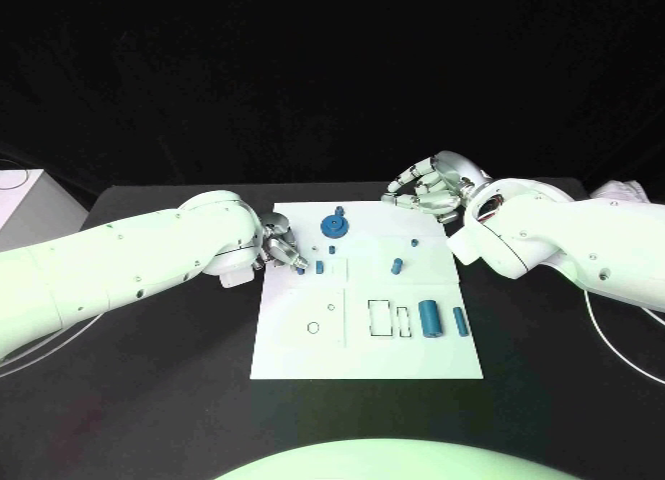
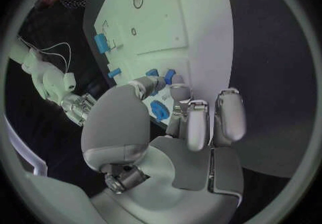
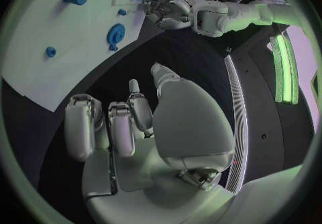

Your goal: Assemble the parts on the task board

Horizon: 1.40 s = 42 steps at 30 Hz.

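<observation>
Open lanes and blockers around the white rectangular task board [image 1: 368, 350]

The board's near strip is bare, and the black worktop [image 1: 159, 400] lies open along its near, left and right edges. The left silver hand [image 1: 279, 247] sits over the board's left edge, crowding the small blue pegs [image 1: 318, 267] beside it. The round blue knobbed disc [image 1: 335, 224] stands at the far edge; two upright blue cylinders [image 1: 432, 318] occupy the right middle. The right silver hand [image 1: 430, 186] hovers off the far right corner, fingers apart, blocking that approach.

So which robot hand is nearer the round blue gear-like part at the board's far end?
Left. The left robot hand sits just beside the gear; the right robot hand hovers off the board's far corner.
</observation>
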{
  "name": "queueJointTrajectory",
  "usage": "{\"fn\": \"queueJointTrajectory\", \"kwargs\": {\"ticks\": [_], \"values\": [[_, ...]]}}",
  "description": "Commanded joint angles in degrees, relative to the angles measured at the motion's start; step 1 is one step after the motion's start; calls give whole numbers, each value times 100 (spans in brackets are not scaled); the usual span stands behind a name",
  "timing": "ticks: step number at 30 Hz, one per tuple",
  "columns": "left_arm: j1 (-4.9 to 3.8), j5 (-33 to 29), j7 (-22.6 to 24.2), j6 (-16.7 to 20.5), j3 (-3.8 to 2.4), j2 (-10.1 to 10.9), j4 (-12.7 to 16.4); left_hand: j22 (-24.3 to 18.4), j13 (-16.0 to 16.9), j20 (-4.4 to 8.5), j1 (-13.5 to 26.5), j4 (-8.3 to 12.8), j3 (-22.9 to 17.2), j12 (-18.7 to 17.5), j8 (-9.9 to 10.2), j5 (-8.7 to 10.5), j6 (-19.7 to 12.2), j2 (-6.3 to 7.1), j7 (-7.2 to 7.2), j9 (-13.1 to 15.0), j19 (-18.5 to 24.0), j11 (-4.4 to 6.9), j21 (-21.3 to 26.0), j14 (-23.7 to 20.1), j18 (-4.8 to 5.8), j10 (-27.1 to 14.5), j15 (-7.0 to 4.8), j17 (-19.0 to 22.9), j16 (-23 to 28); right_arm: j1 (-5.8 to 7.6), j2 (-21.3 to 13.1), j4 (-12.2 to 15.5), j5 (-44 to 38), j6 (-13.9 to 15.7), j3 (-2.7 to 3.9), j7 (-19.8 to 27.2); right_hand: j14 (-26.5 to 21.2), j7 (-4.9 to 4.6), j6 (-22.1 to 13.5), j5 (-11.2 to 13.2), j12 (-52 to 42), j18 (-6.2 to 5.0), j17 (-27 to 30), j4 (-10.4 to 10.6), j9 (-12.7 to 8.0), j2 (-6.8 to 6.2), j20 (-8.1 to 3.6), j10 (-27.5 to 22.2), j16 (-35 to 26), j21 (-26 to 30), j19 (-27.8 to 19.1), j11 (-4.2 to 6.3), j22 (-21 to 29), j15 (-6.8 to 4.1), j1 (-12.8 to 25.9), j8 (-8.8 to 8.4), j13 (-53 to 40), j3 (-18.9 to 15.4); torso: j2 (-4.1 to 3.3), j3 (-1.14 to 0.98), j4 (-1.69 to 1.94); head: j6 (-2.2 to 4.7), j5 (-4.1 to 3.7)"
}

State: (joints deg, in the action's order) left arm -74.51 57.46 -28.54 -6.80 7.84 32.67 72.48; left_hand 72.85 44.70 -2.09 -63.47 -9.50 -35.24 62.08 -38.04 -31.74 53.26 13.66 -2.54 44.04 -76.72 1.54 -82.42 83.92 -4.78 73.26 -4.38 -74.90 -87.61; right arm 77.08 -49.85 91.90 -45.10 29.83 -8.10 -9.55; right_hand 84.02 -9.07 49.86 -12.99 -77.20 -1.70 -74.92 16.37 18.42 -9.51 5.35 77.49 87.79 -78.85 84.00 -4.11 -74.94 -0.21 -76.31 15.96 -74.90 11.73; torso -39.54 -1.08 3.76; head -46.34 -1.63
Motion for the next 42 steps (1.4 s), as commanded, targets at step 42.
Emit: {"fn": "queueJointTrajectory", "kwargs": {"ticks": [42], "values": [[222,533,3114,2290,-113,165,241,-3194,-2618,-725,-2233,-179,833,-2098,845,1457,-1449,42,-856,-1593,2971,-917,2584,-2586,-564,-3008,799,3320,2713,-5,-30,-76,-3,17,-2,105,473,7,-67,-21,40,-106,-1018,2,7,7,41,-63,-36,57,98,-13,-737,9,65,21,-152,36,1,13,-2,174,-92]]}}
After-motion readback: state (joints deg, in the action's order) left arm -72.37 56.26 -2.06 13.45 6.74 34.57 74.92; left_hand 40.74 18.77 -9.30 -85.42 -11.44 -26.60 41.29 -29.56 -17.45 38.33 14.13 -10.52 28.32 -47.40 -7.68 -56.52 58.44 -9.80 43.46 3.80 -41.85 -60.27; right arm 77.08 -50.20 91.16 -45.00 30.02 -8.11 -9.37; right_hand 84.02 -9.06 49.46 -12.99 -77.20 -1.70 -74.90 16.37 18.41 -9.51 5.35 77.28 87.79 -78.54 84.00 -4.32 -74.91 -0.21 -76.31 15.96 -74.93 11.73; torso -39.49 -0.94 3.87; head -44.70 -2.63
